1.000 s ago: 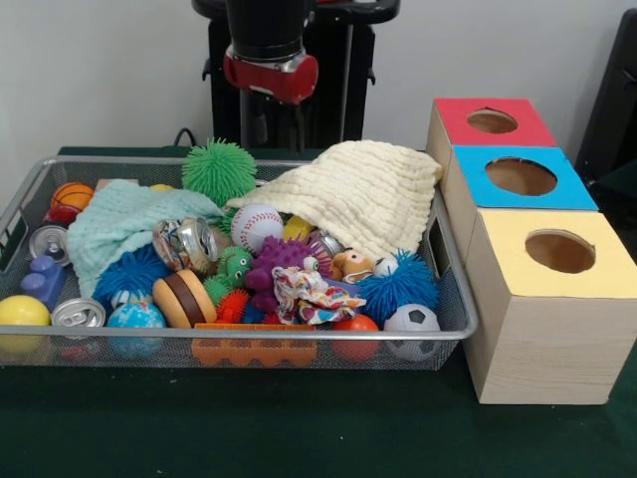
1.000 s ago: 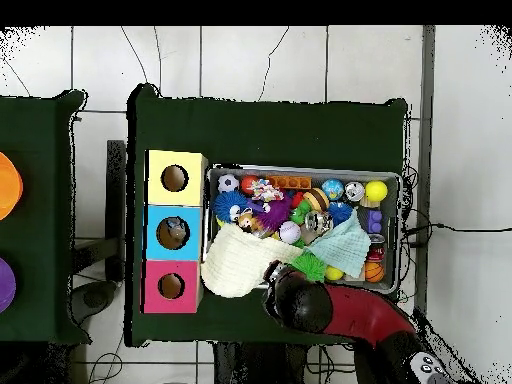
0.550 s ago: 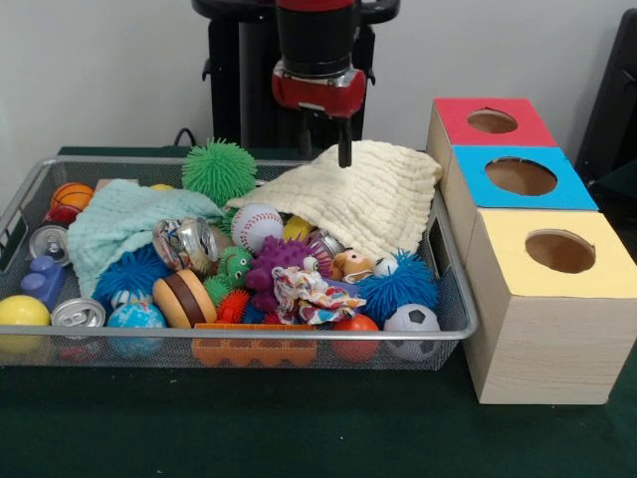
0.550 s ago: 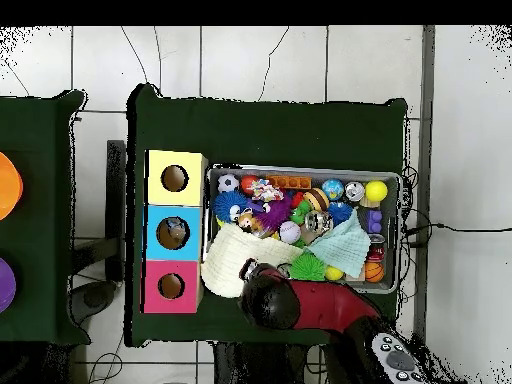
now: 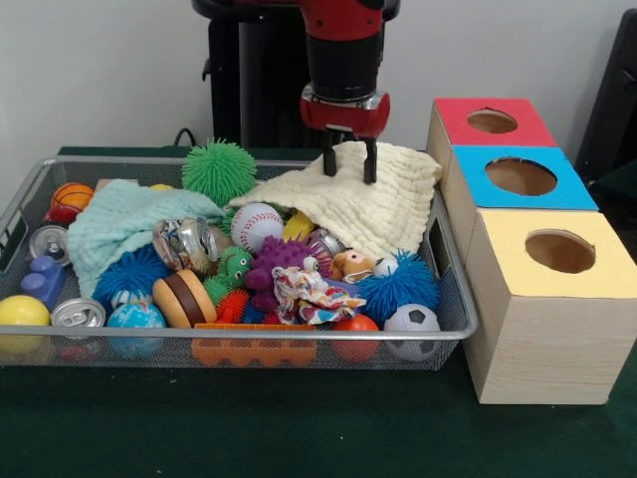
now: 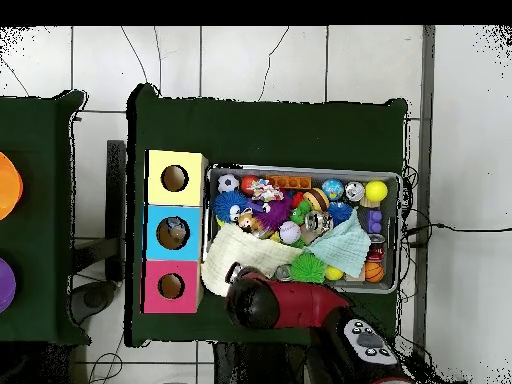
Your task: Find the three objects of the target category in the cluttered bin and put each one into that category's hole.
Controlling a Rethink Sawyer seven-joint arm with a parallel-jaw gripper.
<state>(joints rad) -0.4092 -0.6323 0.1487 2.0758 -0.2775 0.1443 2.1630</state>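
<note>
Bin [image 5: 453,299] at the counter's centre holds the clutter; gripper [image 5: 348,167], jaws open at 1 o'clock over cream cloth [image 5: 378,204], should descend vertically, pinch a fold, and lift it clear.

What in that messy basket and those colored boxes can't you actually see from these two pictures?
- Under the cream cloth: hidden in both views.
- Under the mint cloth: likewise.
- Inside the red box, blue box and yellow box: holes show only shadow, bar something greyish in the blue one.
- Gripper in the overhead view: the arm covers its fingers.
</note>
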